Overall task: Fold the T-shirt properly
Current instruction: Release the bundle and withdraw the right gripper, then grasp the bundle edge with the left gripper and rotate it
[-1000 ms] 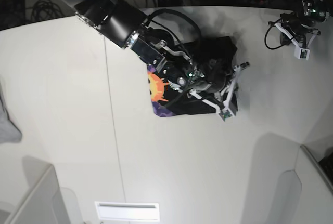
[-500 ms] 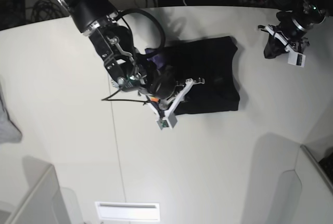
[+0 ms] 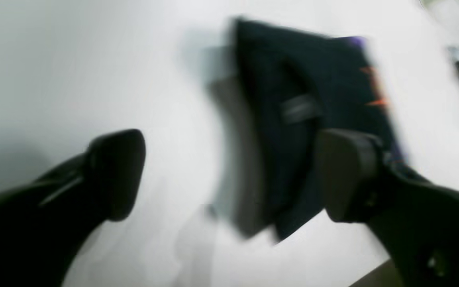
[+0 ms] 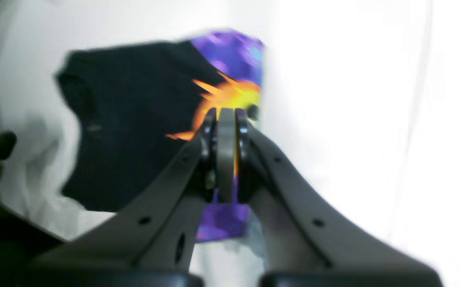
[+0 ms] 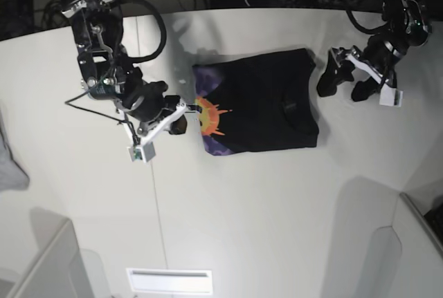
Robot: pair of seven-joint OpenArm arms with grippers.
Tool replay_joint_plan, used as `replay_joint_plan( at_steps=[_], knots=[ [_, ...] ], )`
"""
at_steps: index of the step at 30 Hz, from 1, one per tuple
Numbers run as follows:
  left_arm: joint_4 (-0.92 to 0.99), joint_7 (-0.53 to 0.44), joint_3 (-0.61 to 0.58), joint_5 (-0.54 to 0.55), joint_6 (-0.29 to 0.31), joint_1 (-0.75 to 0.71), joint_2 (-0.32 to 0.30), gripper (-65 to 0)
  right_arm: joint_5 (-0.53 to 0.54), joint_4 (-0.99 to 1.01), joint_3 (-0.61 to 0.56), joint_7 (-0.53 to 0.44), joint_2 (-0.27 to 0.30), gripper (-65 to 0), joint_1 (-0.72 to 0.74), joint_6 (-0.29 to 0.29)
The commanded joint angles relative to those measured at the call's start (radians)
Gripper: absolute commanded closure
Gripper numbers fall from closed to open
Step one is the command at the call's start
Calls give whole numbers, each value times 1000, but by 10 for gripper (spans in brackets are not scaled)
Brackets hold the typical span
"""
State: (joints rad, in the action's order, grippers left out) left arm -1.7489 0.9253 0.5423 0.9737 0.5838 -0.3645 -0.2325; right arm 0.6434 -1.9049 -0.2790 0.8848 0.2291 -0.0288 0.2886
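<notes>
A: Where is the T-shirt (image 5: 259, 108)?
B: Folded on the worktop (image 5: 277, 222), between the two arms and nearer the far edge. Part of the sun print (image 4: 229, 99) faces up.
A: State of the left fingers (image 3: 231, 175)?
B: Spread wide, apart from each other, holding nothing.
A: And the right fingers (image 4: 225, 153)?
B: Closed together, nothing gripped; in the base view, they are just beside the printed side.

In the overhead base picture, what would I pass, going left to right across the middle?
Light grey cloth → right arm's end effector → sun print → plain black part of the T-shirt → left arm's end effector
</notes>
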Motion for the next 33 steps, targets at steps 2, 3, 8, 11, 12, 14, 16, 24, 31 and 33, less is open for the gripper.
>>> replay_joint_plan(
  at_steps=[2,3,8,11,12,14,16,24,31,33],
  knots=[
    [5,-22,-40,18,6,15,-15,-650,8,-18,11,-17,11,0,13,-9],
    [16,-22,-63,18,6,28,-12,-650,8,-18,11,-19,19,0,2,-9],
    [125,-22,-110,15,5,101,40,-650,5,-18,13,-19,26,0,-12,-9],
    [174,-21,-112,-34,-38,137,69,-650,5,-18,24,-23,26,0,-27,-9],
    [182,-19,-112,-65,-57,146,83,-650,6,-18,42,-36,26,0,-33,-9],
    [186,-18,-113,-115,-74,166,107,-650,8,-18,73,-66,25,0,-59,-9],
    [188,-18,-113,-170,-80,180,132,-650,8,-18,100,-105,25,0,-84,-33],
    [212,-19,-212,-282,-80,193,164,-650,8,-18,258,-155,17,0,-164,-134],
    [310,-19,-221,-282,-81,223,164,-319,8,-18,335,-157,25,0,-205,-160],
    [315,-18,-222,-284,-87,229,164,-235,8,-17,363,-157,22,0,-217,-223]
  ],
)
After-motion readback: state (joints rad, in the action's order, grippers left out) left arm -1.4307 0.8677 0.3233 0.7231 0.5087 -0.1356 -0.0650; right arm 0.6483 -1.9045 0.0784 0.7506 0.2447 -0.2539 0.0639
